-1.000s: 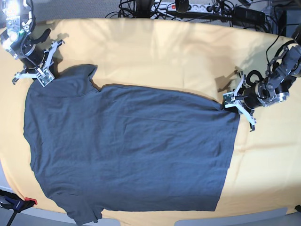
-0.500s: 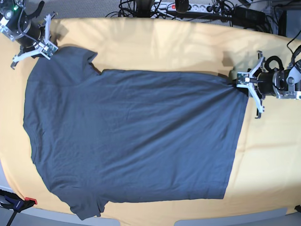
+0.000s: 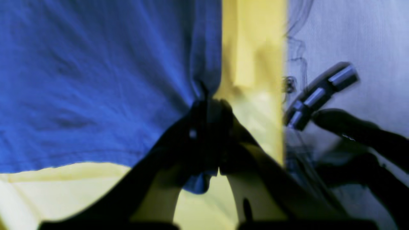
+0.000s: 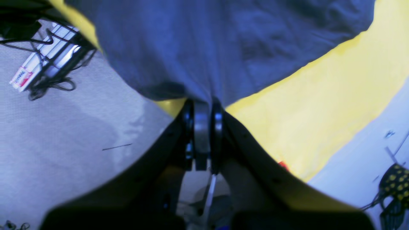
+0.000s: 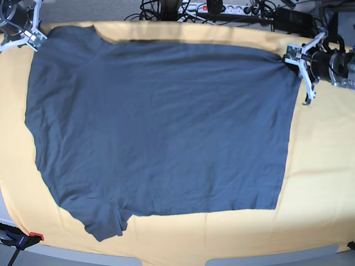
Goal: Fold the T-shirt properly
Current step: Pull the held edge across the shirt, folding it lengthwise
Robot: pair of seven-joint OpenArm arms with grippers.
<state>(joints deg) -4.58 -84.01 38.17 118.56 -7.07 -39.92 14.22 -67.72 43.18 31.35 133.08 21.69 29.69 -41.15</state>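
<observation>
At the far left corner of the tablecloth your right gripper is closed on the shirt shoulder. The shirt now lies further back than a second ago, stretched flat. At the far right your left gripper pinches the hem corner. You can start folding.

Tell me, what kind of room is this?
Probably a robotics lab or workshop: two robot arms hold a T-shirt spread on a yellow tablecloth, with a power strip and tangled cables behind the table.
</observation>
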